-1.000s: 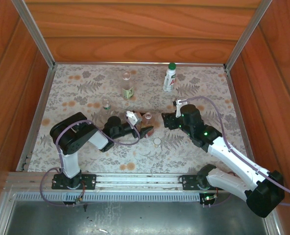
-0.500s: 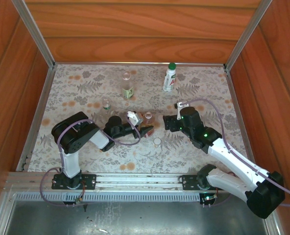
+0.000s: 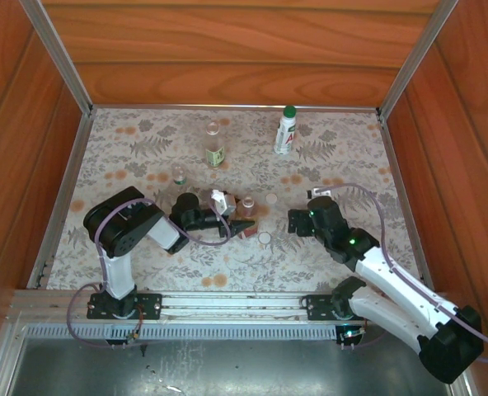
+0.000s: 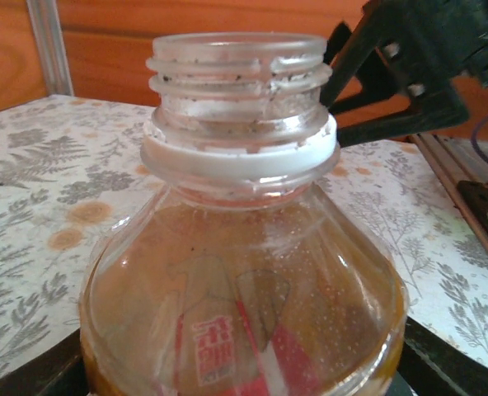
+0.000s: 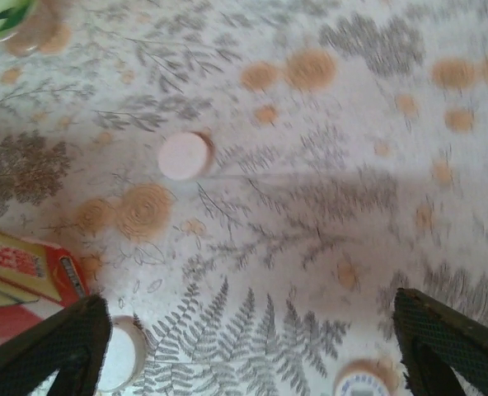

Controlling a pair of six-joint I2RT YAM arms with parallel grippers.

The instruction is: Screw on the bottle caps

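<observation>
**A:** What is the left tool doing?

**B:** The left tool (image 3: 242, 224) pinches the amber bottle (image 3: 247, 216) just below its shoulder. Its dark fingers (image 4: 34, 378) press in from either side. The bottle stands upright between them on the flowered worktop (image 3: 129, 157). Its neck is open, with bare threads and a white ring just under them.

**A:** And the right tool?

**B:** The right tool (image 3: 296, 221) is spread wide with nothing between its fingers, well above the worktop. It sits just beyond the amber bottle's far side, as seen from the left tool.

**A:** Where are the caps?

**B:** One white cap (image 5: 185, 155) lies flat ahead of the right tool, a little left of the gap. A second white cap (image 5: 122, 356) lies just beside its left finger, close to the bottle's red label. A small round thing (image 5: 363, 381) sits at the lower edge of the right wrist view, but I cannot tell what it is.

**A:** The other bottles?

**B:** The white bottle (image 3: 285, 134) stands well beyond the right tool, wearing a green cap (image 3: 289, 111). The clear bottle (image 3: 215, 150) and the tiny bottle (image 3: 179, 175) stand beyond the left tool.
</observation>
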